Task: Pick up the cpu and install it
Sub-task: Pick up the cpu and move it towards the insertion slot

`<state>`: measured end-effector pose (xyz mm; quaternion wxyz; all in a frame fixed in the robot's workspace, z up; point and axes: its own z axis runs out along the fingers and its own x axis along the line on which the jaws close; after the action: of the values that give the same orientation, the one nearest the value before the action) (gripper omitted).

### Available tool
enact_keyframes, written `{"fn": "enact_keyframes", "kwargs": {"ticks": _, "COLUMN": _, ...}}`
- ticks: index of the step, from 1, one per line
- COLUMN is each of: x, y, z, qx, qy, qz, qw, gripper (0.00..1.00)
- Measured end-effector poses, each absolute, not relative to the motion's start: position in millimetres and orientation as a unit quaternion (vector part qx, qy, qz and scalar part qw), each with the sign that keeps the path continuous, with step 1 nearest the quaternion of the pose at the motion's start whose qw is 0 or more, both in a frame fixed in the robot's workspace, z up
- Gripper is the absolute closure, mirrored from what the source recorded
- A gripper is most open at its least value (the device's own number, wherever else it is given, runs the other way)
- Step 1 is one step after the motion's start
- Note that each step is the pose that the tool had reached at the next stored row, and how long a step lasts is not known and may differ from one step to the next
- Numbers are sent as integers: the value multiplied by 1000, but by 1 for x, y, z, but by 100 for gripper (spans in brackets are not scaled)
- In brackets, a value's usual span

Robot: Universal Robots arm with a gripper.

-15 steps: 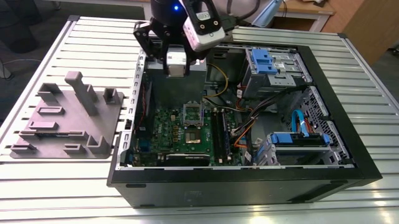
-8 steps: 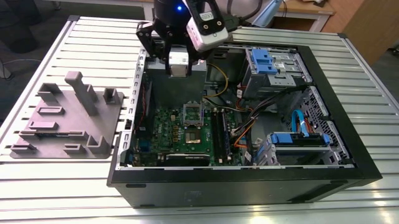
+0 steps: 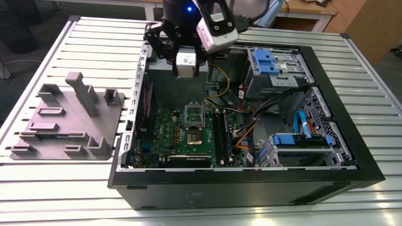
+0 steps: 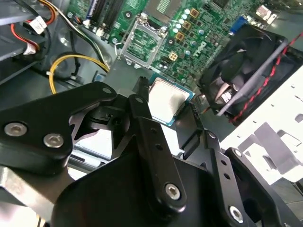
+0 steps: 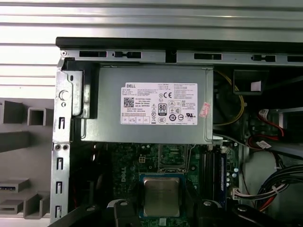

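Observation:
The cpu is a small square chip with a silver-grey top, and my gripper is shut on it, one black finger on each side. In the second wrist view the cpu hangs between the fingers above the green board. In the exterior view the gripper holds the cpu high over the far end of the open computer case. The metal-framed socket lies on the board below, nearer the camera, and shows in both wrist views.
A grey power-supply box fills the case's far end beneath the gripper. Black memory slots, orange and black cables and blue drive cages sit at the exterior view's right. A grey fixture stands left of the case. A black fan borders the board.

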<state>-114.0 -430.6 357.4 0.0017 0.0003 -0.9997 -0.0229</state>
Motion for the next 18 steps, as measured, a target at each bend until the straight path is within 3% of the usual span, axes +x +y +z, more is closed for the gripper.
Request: {"fn": "enact_keyframes", "kwargs": {"ticks": 18, "x": -89, "y": -431, "z": 357, "qx": 0, "qy": -1000, "qz": -23, "qw": 2, "gripper": 53}}
